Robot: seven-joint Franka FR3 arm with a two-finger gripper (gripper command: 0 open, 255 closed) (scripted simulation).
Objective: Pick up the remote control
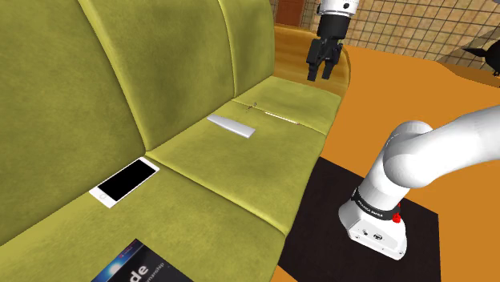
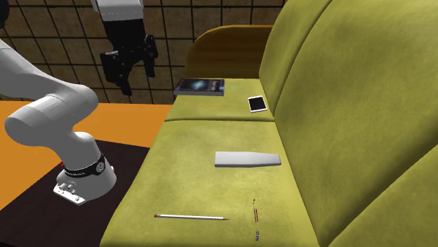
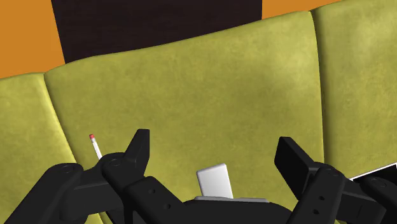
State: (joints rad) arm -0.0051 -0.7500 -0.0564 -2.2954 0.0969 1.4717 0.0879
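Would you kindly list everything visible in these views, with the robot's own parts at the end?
Sofa: one, olive green, beside the arm's base.
Remote control: one, pale grey, on the seat between phone and pencil.
Phone: one, white with black screen, on the seat.
Book: one, dark blue, on the seat past the phone.
Pencil: one, white, red-tipped, near the seat's front edge.
Floor: orange.
Arm: one, white, beside the sofa.
Hand: one, black, open, in the air above the sofa's middle seat.
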